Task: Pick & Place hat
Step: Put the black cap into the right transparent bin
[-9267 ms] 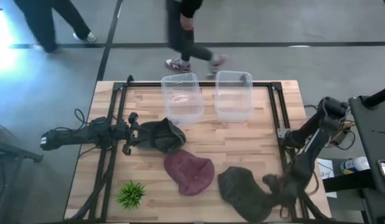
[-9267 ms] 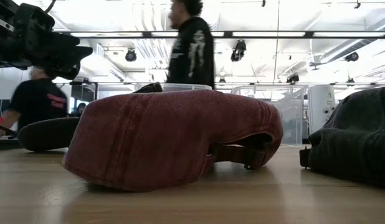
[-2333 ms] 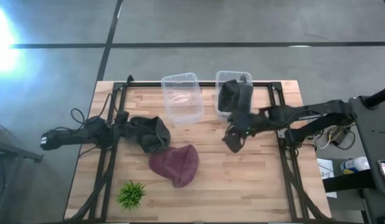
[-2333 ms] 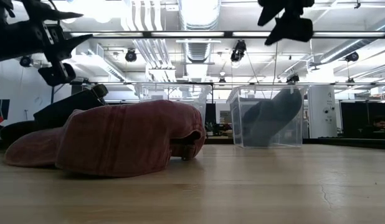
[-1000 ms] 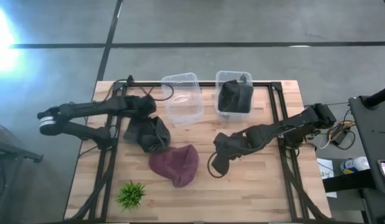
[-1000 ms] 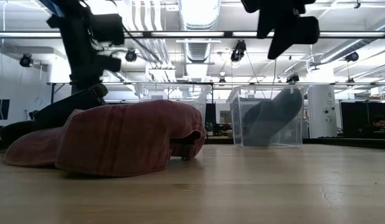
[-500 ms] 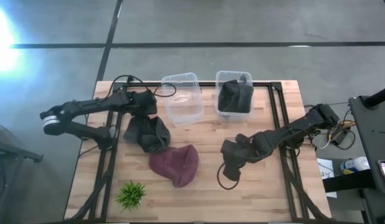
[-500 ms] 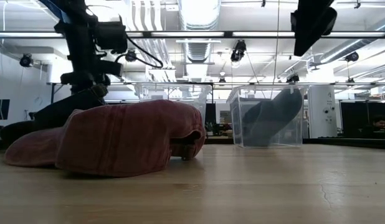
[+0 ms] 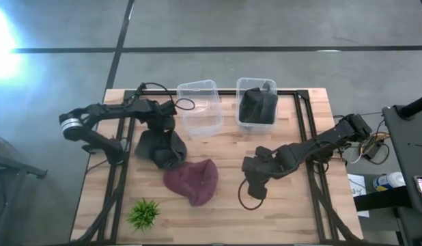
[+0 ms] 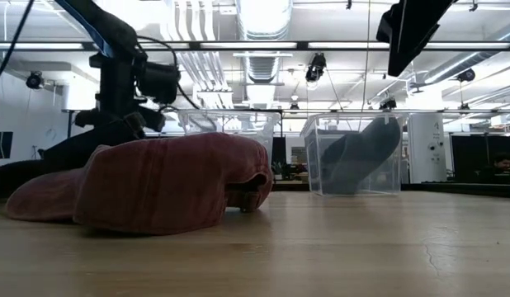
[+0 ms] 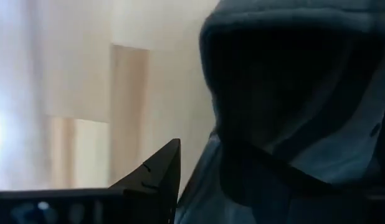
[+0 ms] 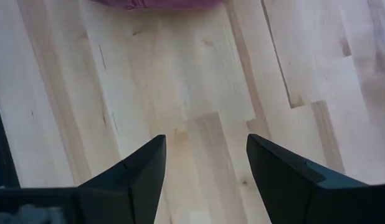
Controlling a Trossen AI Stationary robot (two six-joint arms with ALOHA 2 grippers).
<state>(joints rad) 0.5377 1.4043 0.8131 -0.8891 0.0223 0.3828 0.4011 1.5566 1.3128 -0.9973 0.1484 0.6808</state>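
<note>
Dark hat [image 9: 160, 147] under left gripper [image 9: 162, 125], jaws unclear; right gripper [image 12: 205, 163] gapes above bare table [image 9: 293, 205].

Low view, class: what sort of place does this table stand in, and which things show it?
Probably a lab or industrial workshop: exposed ducts and strip lights run overhead, open floor stretches behind, and two robot arms work at a wooden table holding hats and clear bins.

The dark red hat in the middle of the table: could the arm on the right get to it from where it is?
Probably yes. The right gripper hangs open above bare wood just beside the dark red hat, with nothing between them.
</note>
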